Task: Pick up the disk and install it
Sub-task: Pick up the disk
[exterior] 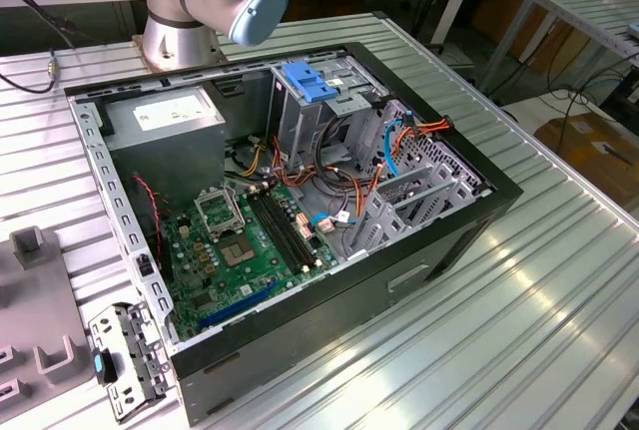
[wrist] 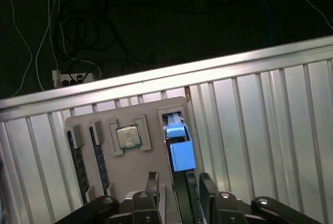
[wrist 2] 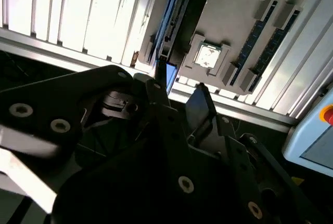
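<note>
Noting a white label [exterior: 170,109] on the power-supply box inside the open computer case [exterior: 439,250]; print too small to read. Disk [wrist: 179,148] stands on edge in a slot of the grey moulded holder [wrist: 104,117], which sits on the ribbed aluminium table [wrist: 260,130]. Bright blue plastic frame around dark grey metal. In the first wrist view, pincer [wrist: 178,178] hangs directly over the disk, black fingers [wrist: 204,182] spread apart, one on each side of its edge, gripping nothing
</note>
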You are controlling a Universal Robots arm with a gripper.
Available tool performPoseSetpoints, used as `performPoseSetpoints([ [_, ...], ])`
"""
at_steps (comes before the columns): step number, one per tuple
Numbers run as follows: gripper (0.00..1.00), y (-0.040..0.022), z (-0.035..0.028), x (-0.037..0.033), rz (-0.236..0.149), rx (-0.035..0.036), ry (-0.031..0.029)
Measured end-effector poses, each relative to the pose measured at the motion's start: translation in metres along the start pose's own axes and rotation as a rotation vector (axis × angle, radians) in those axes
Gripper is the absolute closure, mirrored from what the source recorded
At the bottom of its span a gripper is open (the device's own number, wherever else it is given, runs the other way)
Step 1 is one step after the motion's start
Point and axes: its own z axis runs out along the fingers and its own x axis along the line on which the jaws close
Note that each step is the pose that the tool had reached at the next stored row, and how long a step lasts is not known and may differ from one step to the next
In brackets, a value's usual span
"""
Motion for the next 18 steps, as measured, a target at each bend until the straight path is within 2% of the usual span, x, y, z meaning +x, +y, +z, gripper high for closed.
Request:
performPoseSetpoints([
  [1,0.58,0.0028,0.0009,0.0004,0.000,-0.0001,-0.0003],
  [2,0.52,0.0059,0.0034,0.0007,-0.001,0.0002,-0.0015],
  [5,0.52,0.0058,0.0087,0.0003,-0.001,-0.0047,-0.0006],
  [18,0.52,0.0056,0.0092,0.0003,-0.005,-0.0048,-0.0010],
])
